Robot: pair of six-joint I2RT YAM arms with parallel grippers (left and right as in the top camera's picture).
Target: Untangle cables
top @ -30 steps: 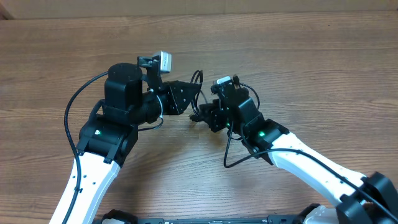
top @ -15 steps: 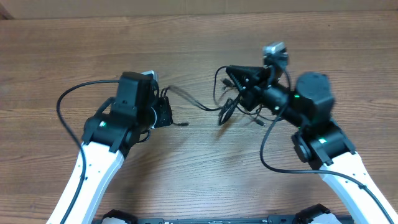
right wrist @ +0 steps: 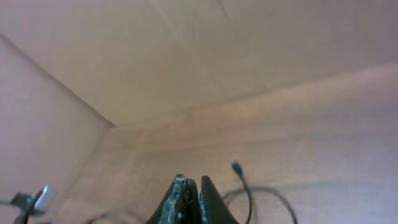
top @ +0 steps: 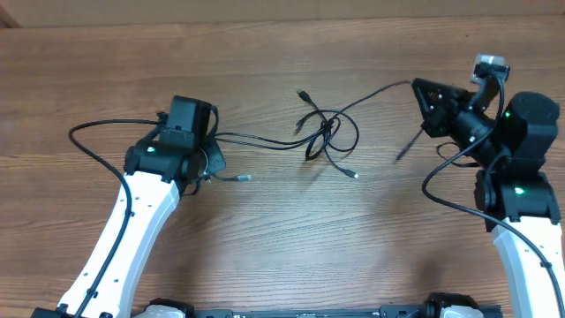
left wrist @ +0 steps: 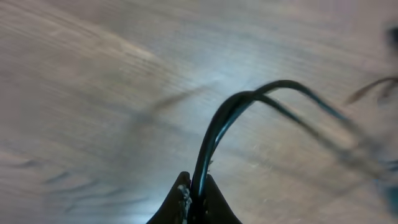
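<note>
Swung apart since a second ago, from nose to nose over the middle of the worktop (top: 265, 256) to its opposite sides, dragging the bundle open on the way. Half a second back, only partway out, with the tangle bunched close under the right side; now spread flat across the centre. At the left, left arm (top: 132, 212) lowered but still well above the wood, left jaws clamped tight on a doubled black strand of the cables (top: 320, 131), shown folded between the tips in the left wrist view; held so, by my reading, as an anchor for pulling against. Just beside them, a loose pale-tipped plug (top: 245, 177) lying on the wood. From there, one run rightward into the knot in the middle: a few crossed loops resting on the worktop, one end flung toward the far edge, another trailing nearer. Further right, a long strand rising off the surface to the right jaws, pressed together on it, a short tail dangling below; thin cord itself not discernible between the tips in the right wrist view. Right arm (top: 521, 194) raised and drawn back, probably for keeping tension and teasing the loops free. Untangling partly done, central crossings not yet undone.
</note>
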